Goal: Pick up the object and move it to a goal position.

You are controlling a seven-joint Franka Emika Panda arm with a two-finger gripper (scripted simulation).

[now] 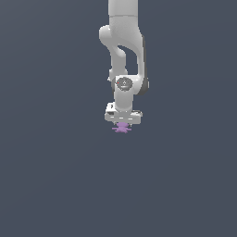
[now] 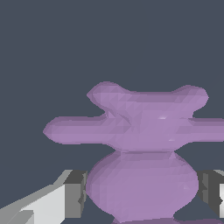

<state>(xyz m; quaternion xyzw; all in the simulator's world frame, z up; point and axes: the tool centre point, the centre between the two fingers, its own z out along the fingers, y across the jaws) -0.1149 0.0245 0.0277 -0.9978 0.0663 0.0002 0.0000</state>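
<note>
Your gripper (image 1: 122,124) points straight down under the white Panda arm (image 1: 124,46), and the light-purple lobed object (image 1: 122,128) sits directly beneath it, narrower than the gripper body. In the wrist view you see its rounded lower bulge (image 2: 142,183) filling the space between the two dark finger pads (image 2: 77,192). The pads meet its sides, so the gripper is clamped on the object.

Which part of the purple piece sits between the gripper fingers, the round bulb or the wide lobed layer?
The round bulb of the purple piece: dark finger pads flank it on both sides, while the wide lobed layer lies beyond the fingertips.
</note>
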